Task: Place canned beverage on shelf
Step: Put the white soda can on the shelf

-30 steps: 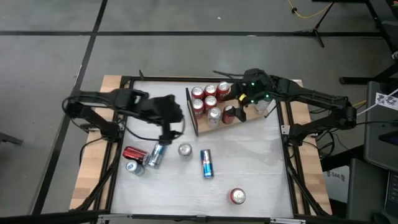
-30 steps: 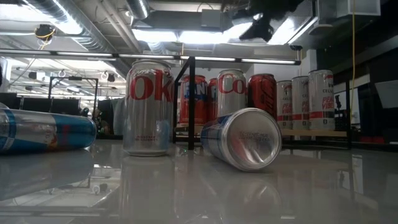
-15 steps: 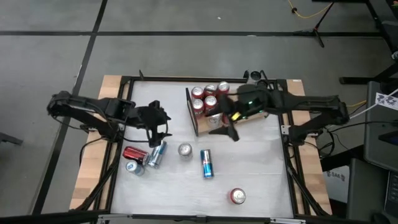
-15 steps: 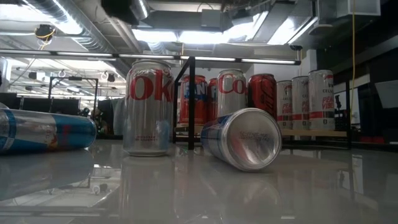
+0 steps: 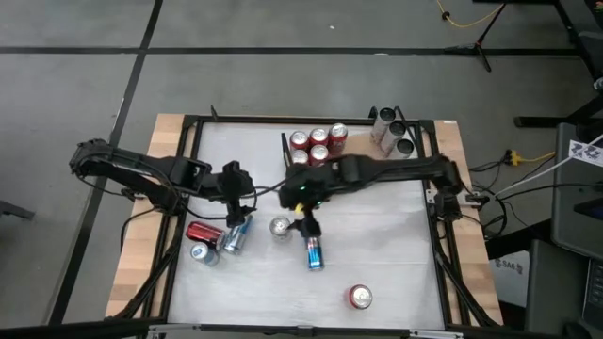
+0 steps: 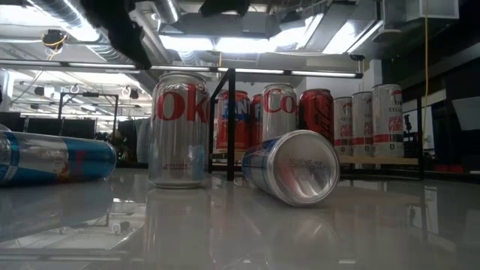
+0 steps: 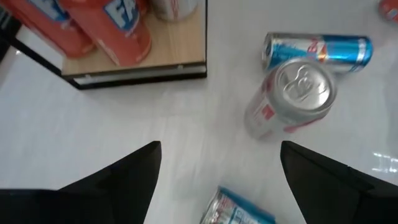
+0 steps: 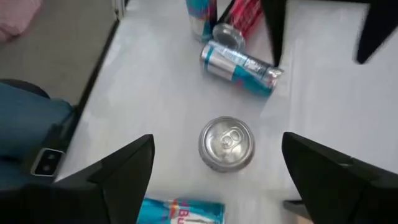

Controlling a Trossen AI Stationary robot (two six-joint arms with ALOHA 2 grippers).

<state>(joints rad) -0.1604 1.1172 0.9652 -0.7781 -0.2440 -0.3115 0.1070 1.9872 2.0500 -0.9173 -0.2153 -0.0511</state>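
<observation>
The wood-grain shelf (image 5: 303,191) lies at the table's far middle, with several red cans (image 5: 318,137) standing on it; my right arm covers much of it. A silver can (image 5: 280,227) stands upright on the white table near the shelf's rail; it also shows in the low view (image 6: 180,127). My right gripper (image 8: 224,177) is open above it, a finger on either side of it (image 8: 227,143), not touching. My left gripper (image 7: 217,171) is open and empty, hovering left of the silver can (image 7: 292,93). A blue can (image 5: 314,249) lies beside it.
A red can (image 5: 203,232), a blue can (image 5: 236,234) and a standing can (image 5: 203,253) cluster at the left. A red can (image 5: 360,297) stands near the front edge. Three dark-topped cans (image 5: 391,132) stand at the far right corner. A person's leg (image 8: 31,124) shows beyond the table.
My right gripper has swept from over the middle of the shelf toward the table's left and near edge, and now hangs over the silver can. My left gripper has drawn back a little toward the table's left edge. The cans on the table have not moved.
</observation>
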